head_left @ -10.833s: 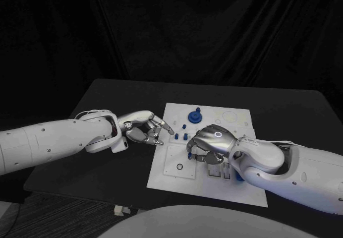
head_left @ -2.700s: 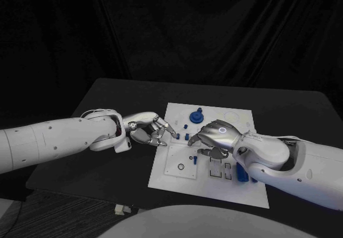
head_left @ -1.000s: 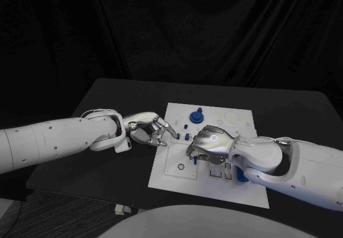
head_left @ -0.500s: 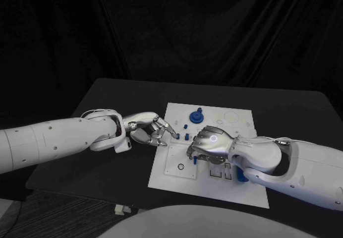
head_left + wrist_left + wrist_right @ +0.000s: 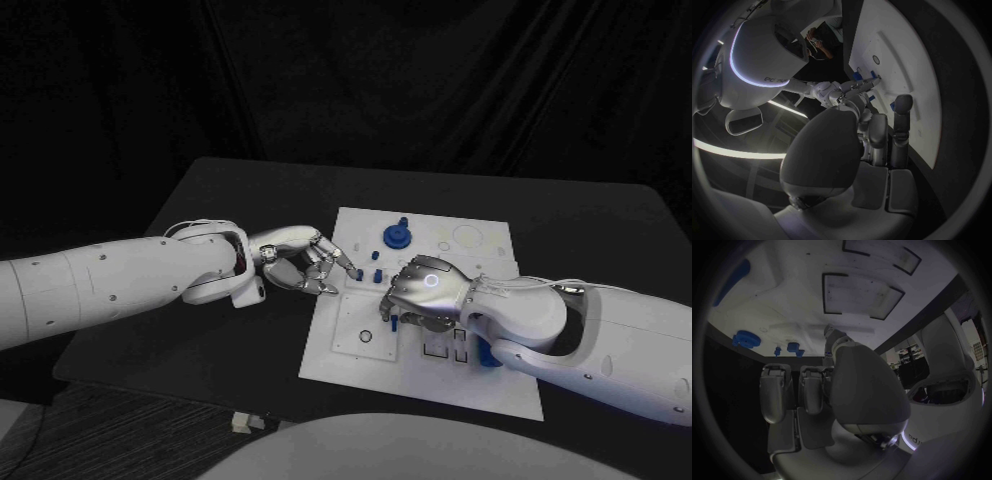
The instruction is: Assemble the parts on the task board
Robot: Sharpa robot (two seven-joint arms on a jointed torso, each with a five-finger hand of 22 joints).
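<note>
Since the frame half a second earlier, little has shifted: the right hand is seen marginally lower over the middle of the task board, and the left hand is unchanged.

Left hand: placed at the board's left edge, fingers curled downward, fingertips at or just over the edge near two small blue pegs. No part is seen held; whether anything is pinched cannot be told.

Task board: white plate at the table's centre. A round blue part with an upright pin is stood near its far edge.

Right hand: knuckles up, fingers curled down onto the board's middle; its grasp is hidden, so what it holds cannot be told. A blue part lies beside the wrist.
</note>
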